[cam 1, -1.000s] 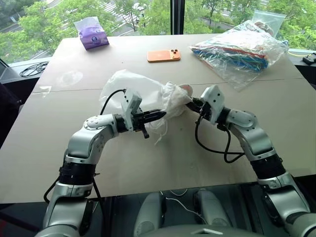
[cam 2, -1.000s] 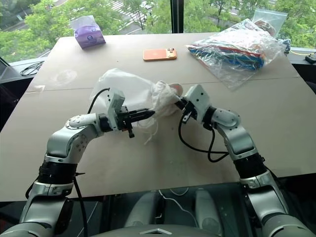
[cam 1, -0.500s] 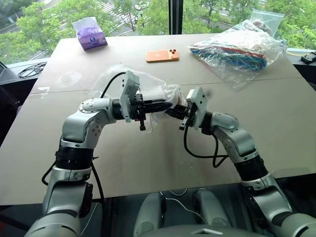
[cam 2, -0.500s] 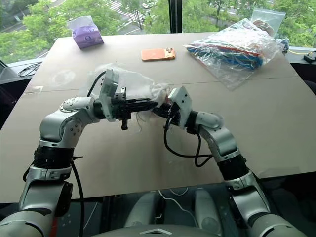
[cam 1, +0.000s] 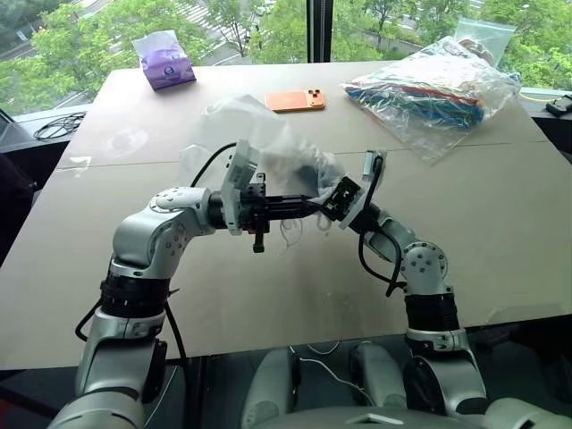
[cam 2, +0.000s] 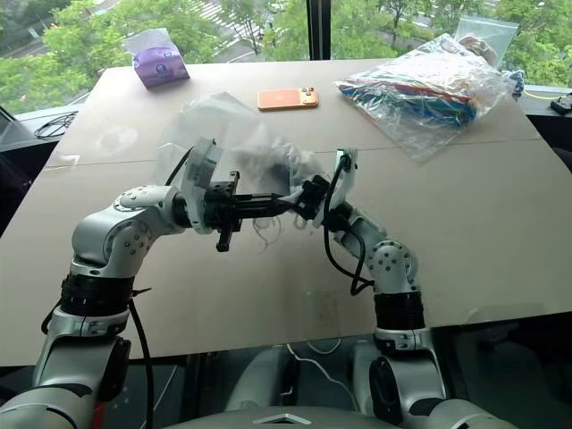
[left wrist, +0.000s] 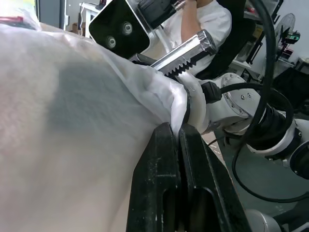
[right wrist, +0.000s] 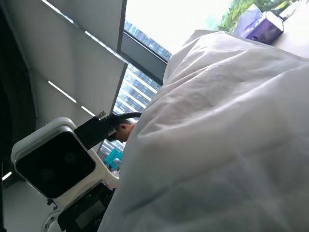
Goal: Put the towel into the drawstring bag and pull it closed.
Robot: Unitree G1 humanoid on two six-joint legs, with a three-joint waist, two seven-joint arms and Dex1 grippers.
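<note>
The drawstring bag (cam 1: 259,147) hangs blurred above the table, and whether the towel sits inside cannot be told through its hazy fabric. The right gripper (cam 1: 329,202) has its fingertips buried in the bag's mouth, out of sight. On the far right, the clear plastic bag (cam 1: 438,89) shows colourful contents too jumbled to identify.

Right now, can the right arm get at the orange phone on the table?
Probably not: the right gripper is shut on the drawstring bag, which hangs between it and the orange phone.
</note>
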